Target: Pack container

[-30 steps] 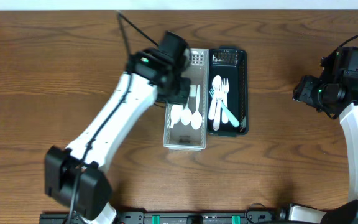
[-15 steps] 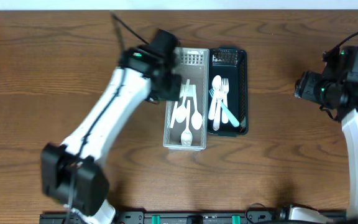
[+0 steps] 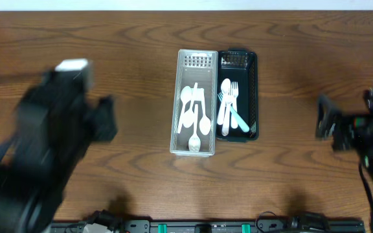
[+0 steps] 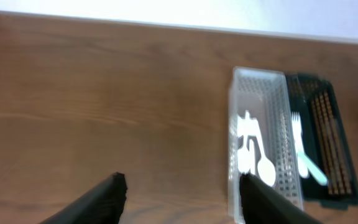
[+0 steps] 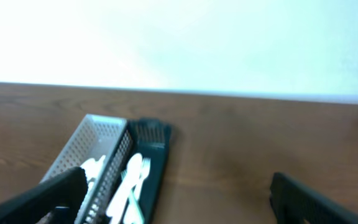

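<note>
Left end effector (image 4: 182, 182) and right end effector (image 5: 178, 179) both spread wide, empty, badly blurred overhead

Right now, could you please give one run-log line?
left gripper open | right gripper open | spoons: clear bin | forks: black tray

You are seeing a smooth wood-grain table (image 3: 303, 52), a translucent perforated plastic tray (image 3: 176, 97), a black plastic tray (image 3: 256, 97), and white plastic cutlery (image 3: 204, 125).

Bins mid-table, open wood around them.
Clear bin (image 3: 175, 103) and black bin (image 3: 256, 97) touch side by side. Table (image 3: 109, 52) lies bare toward 10, 2 and 6 o'clock. Left arm (image 3: 44, 155) blocks 8 o'clock, right arm (image 3: 358, 129) 3 o'clock.
</note>
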